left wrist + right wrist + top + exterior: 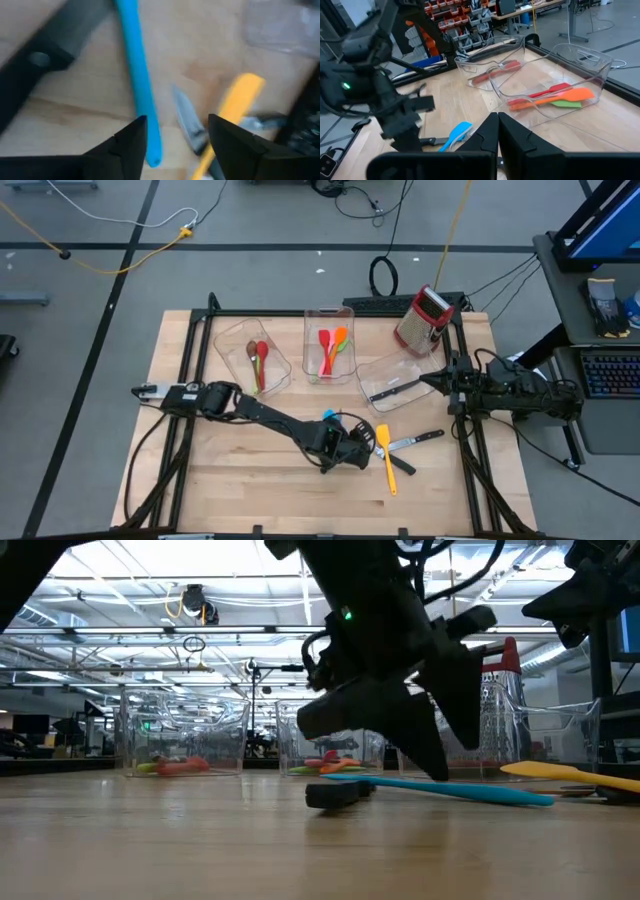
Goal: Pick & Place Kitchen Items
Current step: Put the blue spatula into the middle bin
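Observation:
My left gripper hangs open, slanting down, just above the table's middle. The end of a blue spatula's handle lies on the wood between its fingers, close to one of them; I see no touch. A black handle lies beside the blue spatula. A yellow spatula and a black-handled knife lie just to the right. My right gripper waits shut at the table's right edge, above the right bin.
Three clear bins stand at the back: the left one holds a brown, a red and a green utensil, the middle one red, orange and green ones, the right one a black-handled knife. A red-topped metal grater stands at the back right.

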